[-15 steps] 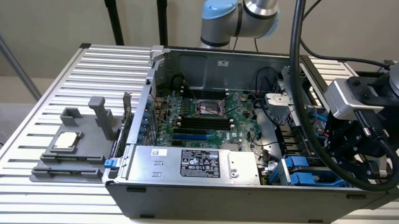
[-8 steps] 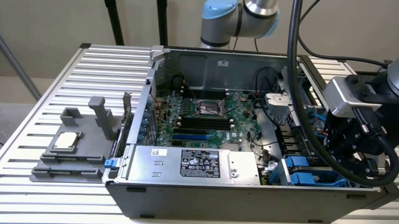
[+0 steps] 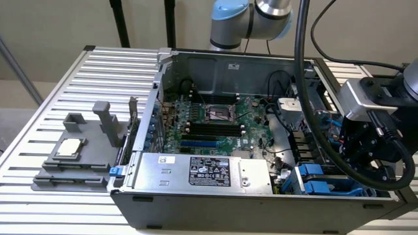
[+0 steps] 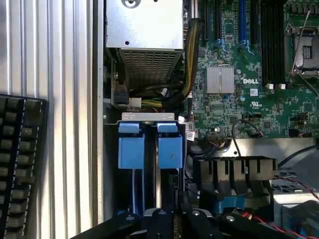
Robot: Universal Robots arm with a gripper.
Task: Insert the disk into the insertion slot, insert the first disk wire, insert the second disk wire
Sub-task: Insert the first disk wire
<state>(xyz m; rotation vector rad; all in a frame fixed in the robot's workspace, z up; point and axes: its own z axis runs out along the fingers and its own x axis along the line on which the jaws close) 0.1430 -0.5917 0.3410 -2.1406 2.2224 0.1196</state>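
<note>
Lying on the slatted surface [image 3: 65,215], the grey fixture [image 3: 78,166] sits apart from the work. Next, the computer case [image 3: 261,208] lies open upward, giving the arm [image 3: 251,19] access from above. At the exterior view's right, the gripper [image 3: 382,174] hangs over the insertion slot [image 3: 320,185]; it is nearly closed. The disk [image 4: 169,152] appears already seated there edge-on, its blue frame clipped in, label hidden.
</note>
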